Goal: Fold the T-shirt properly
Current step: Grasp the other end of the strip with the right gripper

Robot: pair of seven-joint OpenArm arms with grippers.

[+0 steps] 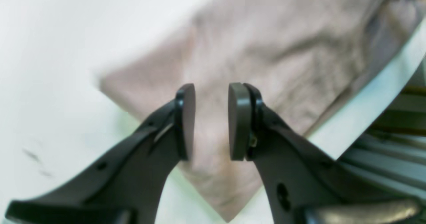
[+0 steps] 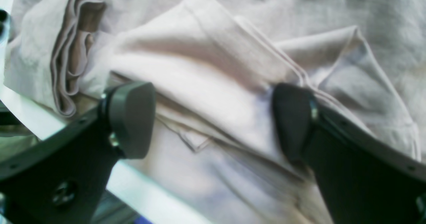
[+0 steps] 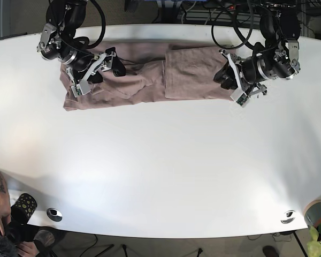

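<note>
The T-shirt (image 3: 150, 77) lies as a long, partly folded strip on the white counter (image 3: 160, 160), between the two tools. The left tool (image 1: 211, 121) hovers over the shirt's end, jaws apart by a narrow gap with nothing between them. The right tool (image 2: 213, 124) has its jaws wide apart, straddling a bunched fold of cloth just beyond its pads (image 2: 131, 117).

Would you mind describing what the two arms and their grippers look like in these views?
Both arms are black and silver-grey with looping black cables running back from them. The left gripper has glossy black tapering fingers with small holes, ending in flat, rounded dark grey pads. The right gripper matches: black fingers, a visible screw, thick rounded grey pads.
</note>
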